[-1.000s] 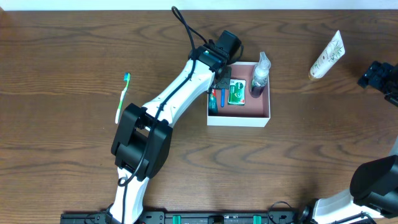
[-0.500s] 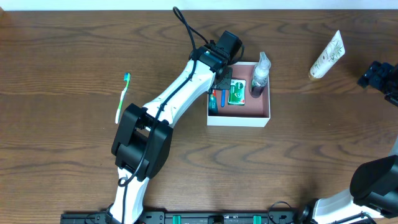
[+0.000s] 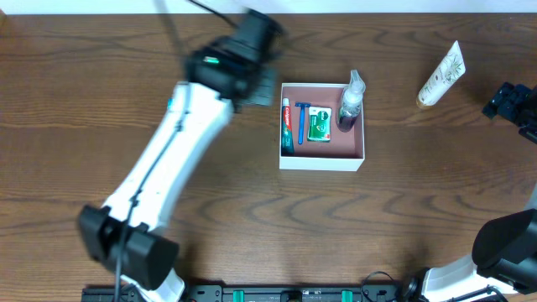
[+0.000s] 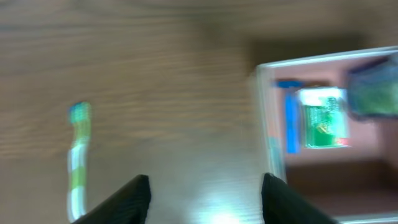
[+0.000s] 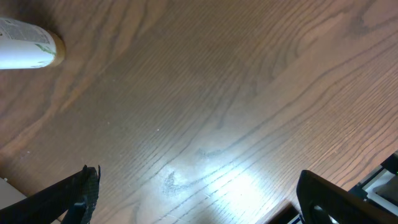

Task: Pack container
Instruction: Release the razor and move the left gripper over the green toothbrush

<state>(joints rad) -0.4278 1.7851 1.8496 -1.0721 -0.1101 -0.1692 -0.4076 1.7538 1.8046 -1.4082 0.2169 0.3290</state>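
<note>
left claw (image 4: 205,182) spread wide, blurred, beside container (image 3: 322,161), right claw (image 5: 199,180) apparently wide too

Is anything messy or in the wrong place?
Nothing looks spilled or broken. But the toothbrush and the white tube lie on the table outside the box, not packed yet.

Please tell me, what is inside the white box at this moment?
Inside the container lie a toothpaste tube, a blue razor, a green packet and a purple bottle on the right side. Anything beneath them is covered.
</note>
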